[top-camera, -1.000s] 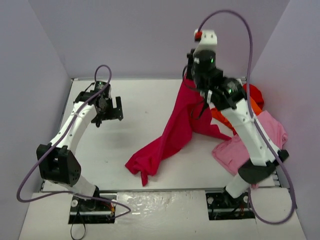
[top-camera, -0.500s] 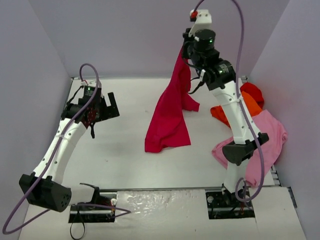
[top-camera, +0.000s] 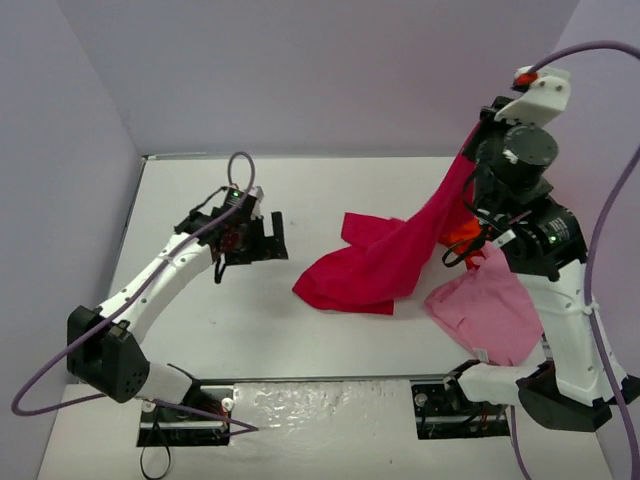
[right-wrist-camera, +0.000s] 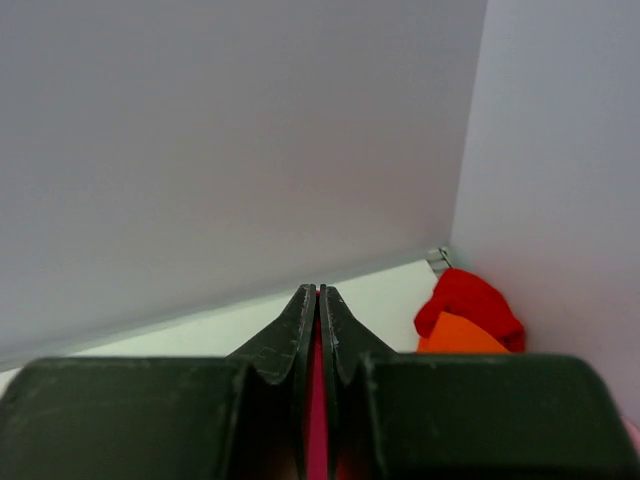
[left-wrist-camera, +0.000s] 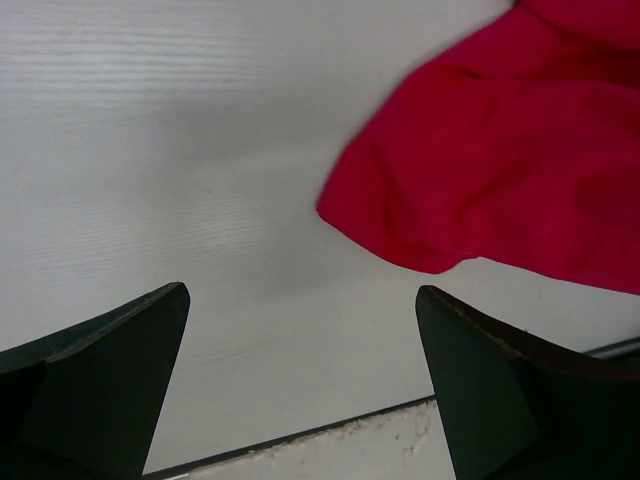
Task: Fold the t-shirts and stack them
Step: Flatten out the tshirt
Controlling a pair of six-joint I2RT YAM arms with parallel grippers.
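Top view: left arm (top-camera: 165, 275) stretches over the tabletop (top-camera: 300, 190). Left jaws are spread wide with nothing in them, near the left edge of the crimson-magenta t-shirt (top-camera: 385, 262) but apart from it. Right arm (top-camera: 565, 300) stands high at the far right. Right jaws are pressed together on an edge of the crimson-magenta t-shirt. The cloth runs as a band from that pinch down-left to the tabletop, and the rest lies crumpled about mid-table. Light pink t-shirt (top-camera: 490, 312) lies at the right near side, partly behind the right arm, its left edge just short of the crimson cloth. Orange t-shirt (top-camera: 462, 237) shows only as a sliver behind the crimson band, beside the right arm.

Left wrist view: both fingers sit at the bottom corners with a wide gap and bare tabletop between them. A crimson fold fills the upper right, ahead of the right-hand finger, not touching.

Right wrist view: fingers are closed tip to tip, with a thin strip of crimson in the slit. Red t-shirt (right-wrist-camera: 468, 300) is bunched in the far right corner of the tabletop, the orange one touching it in front.
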